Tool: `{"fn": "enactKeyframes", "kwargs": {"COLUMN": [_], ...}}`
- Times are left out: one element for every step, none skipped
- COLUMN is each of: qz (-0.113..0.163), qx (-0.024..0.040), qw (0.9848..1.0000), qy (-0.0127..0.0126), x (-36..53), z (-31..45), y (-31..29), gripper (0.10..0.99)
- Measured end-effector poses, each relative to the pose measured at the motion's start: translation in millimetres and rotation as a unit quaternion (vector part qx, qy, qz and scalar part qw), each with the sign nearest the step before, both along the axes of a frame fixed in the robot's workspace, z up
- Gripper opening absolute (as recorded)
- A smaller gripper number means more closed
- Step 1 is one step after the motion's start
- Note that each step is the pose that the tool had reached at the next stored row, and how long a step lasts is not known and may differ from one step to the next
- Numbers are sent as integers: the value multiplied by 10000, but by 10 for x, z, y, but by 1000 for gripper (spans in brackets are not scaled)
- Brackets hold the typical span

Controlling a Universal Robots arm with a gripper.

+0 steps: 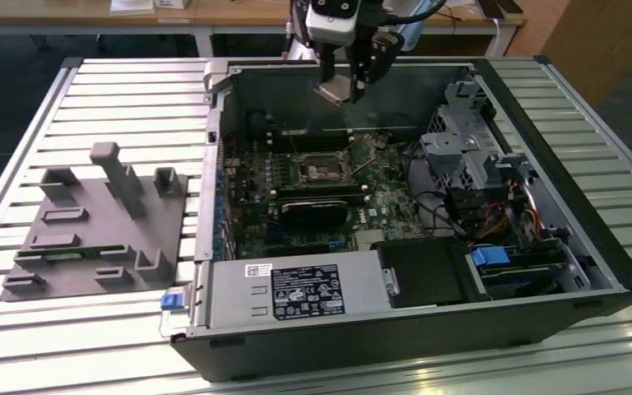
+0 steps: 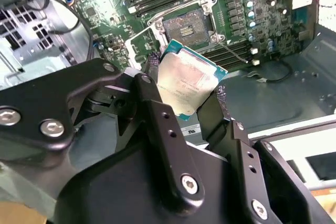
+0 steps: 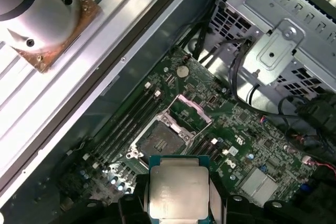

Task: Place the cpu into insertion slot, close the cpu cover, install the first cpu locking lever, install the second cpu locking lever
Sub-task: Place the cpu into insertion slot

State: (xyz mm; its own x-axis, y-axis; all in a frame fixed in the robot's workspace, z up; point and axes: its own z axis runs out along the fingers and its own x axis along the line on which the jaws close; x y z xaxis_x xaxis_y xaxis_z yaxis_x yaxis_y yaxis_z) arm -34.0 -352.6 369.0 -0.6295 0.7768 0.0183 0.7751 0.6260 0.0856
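Note:
My gripper (image 1: 344, 86) hangs above the rear of the open computer case, shut on the cpu (image 1: 335, 89). In both wrist views the cpu (image 2: 187, 78) (image 3: 178, 188) shows as a square silvery chip with a green rim, pinched at two opposite edges by the black fingers (image 2: 153, 103) (image 3: 137, 195). Below it on the green motherboard lies the insertion slot (image 1: 322, 171) (image 2: 188, 24) (image 3: 159, 141), dark in the centre and uncovered. The cpu cover (image 3: 187, 112) (image 2: 140, 43) (image 1: 362, 148) stands flipped open at one side of the slot. The chip is well above the slot and not touching it.
The case walls (image 1: 220, 140) ring the board. A silver drive cage (image 1: 464, 148) with cables stands at the exterior view's right and a power supply (image 1: 294, 292) at the front. A black heatsink (image 1: 313, 216) and memory slots (image 3: 123, 124) flank the socket. A grey fixture (image 1: 85, 222) lies outside the case.

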Motion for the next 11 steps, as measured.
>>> {"fn": "enactKeyframes", "kwargs": {"qz": [-62,-124,-193,-257,-320,-385,-449,-512,-692,-737,-778], "qx": [-1,-1,-2,-2,-2,-3,-3,-3,-4,-5,-5], "qw": [10000,9999,9998,9997,9995,9993,9990,9987,9976,9973,9970], "qy": [0,0,1,1,1,2,2,3,6,6,7], "x": [-1,-1,-2,-2,-2,-3,-3,-3,-4,-6,-8], "z": [-4,-9,-14,-19,-24,-28,-34,-39,-55,-59,-65], "y": [1,2,3,4,5,5,6,7,11,13,15], "gripper": [541,541,541,541,541,541,541,541,541,541,541]}}
